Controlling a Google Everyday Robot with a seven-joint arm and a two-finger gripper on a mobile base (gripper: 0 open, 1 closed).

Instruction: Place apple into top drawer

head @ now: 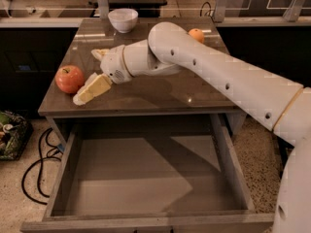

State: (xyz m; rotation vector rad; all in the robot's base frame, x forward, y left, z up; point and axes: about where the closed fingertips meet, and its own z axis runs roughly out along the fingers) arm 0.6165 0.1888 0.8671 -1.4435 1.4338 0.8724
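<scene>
One red apple [69, 79] sits on the counter [160, 93], near its left edge. The hand [87, 76] is low over the counter, just to the right of the apple. I cannot tell if they touch. Its two pale fingers [92, 89] are spread apart. The top drawer [146, 178] is pulled out under the counter. A white bowl [122, 19] and a small orange fruit [196, 35] sit at the back.
</scene>
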